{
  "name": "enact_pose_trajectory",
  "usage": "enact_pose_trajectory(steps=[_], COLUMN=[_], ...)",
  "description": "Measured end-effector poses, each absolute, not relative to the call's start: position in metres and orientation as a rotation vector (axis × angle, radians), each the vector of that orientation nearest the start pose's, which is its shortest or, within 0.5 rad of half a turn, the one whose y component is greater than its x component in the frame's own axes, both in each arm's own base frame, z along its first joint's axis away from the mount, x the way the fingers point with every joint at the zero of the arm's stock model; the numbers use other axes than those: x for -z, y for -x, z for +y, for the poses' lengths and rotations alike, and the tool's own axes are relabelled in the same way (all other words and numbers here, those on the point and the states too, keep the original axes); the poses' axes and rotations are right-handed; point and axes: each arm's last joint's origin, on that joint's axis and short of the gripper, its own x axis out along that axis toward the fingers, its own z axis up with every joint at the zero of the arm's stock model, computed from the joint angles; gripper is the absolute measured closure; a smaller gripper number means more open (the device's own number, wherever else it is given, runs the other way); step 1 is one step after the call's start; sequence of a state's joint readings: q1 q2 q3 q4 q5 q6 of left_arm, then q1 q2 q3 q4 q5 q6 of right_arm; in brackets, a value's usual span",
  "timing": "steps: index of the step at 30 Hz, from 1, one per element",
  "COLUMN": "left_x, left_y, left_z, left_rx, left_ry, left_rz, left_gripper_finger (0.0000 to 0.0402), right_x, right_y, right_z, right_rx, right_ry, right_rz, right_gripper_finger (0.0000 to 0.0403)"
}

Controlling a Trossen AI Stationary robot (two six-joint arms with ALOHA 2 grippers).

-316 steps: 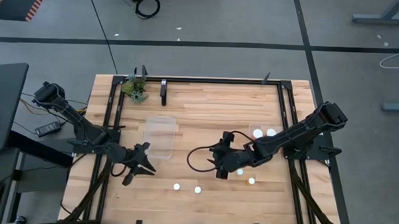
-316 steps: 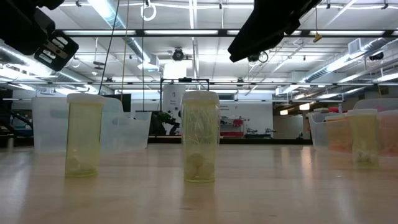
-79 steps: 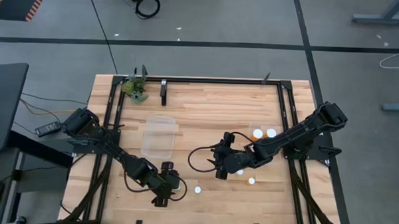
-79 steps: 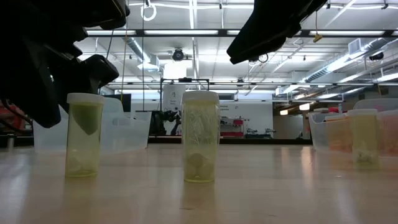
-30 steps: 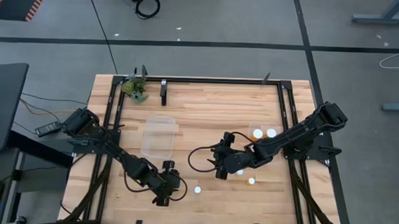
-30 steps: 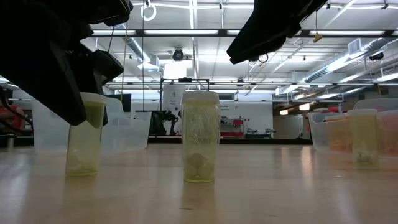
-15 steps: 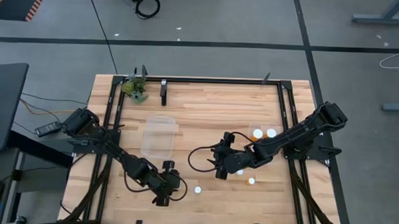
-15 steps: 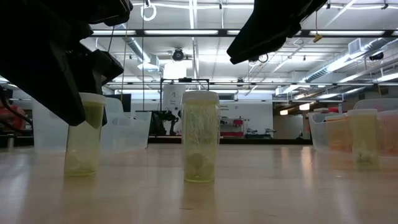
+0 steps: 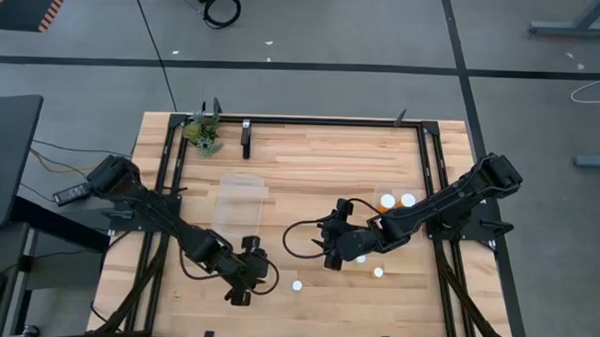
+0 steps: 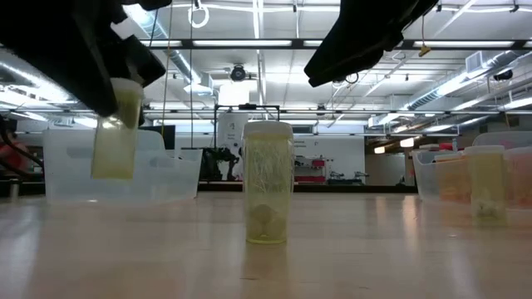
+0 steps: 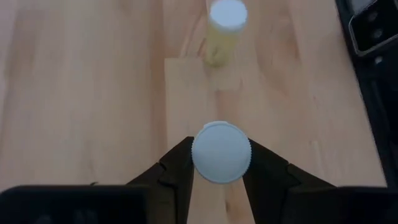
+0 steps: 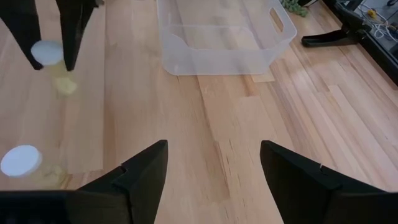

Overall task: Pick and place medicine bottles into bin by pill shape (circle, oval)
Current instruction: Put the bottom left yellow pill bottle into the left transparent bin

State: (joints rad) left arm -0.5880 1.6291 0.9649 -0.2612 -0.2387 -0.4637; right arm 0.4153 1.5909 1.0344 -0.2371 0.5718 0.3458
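My left gripper (image 9: pixel 245 283) is shut on a medicine bottle (image 10: pixel 115 133) with a pale yellowish body and a white cap (image 11: pixel 221 152), and holds it above the table's near left part. A second bottle (image 9: pixel 297 284) stands upright on the table just right of it, and a third (image 9: pixel 378 272) stands nearer the right arm. Two white-capped bottles (image 9: pixel 396 201) sit inside the right clear bin (image 9: pixel 379 191). My right gripper (image 12: pixel 214 168) hangs open above the table's middle with nothing between its fingers. My left gripper pinches the bottle at its top, with the cap's rim (image 11: pixel 198 157) between the two fingers. The fingers (image 10: pixel 100 79) slant down onto it from above. The bottle hangs below them, nearly upright and lifted clear of the table.
An empty clear bin (image 9: pixel 241 206) sits left of centre, just beyond my left gripper. A small green plant (image 9: pixel 203 133) stands at the far left corner. A black frame (image 9: pixel 332 121) runs along the far edge and both sides.
My left gripper has gone up with the bottle in its hold. The bottle stood on the table a second ago and now hangs clear above it. My right arm has kept still.
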Motion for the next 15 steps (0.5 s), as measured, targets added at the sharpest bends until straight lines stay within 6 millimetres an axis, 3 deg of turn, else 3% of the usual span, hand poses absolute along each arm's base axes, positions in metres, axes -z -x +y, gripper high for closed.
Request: enact_pose_trajectory(steps=[15], left_x=[-0.212], left_y=[-0.264], left_z=[-0.153], left_rx=[0.105], left_ry=[0.030], left_rz=[0.886], left_gripper_finger=[0.0278], right_x=[-0.223], right_y=[-0.308], right_z=[0.119], right_rx=[0.266], right_ry=[0.039], right_rz=[0.659], right_gripper_finger=[0.0140])
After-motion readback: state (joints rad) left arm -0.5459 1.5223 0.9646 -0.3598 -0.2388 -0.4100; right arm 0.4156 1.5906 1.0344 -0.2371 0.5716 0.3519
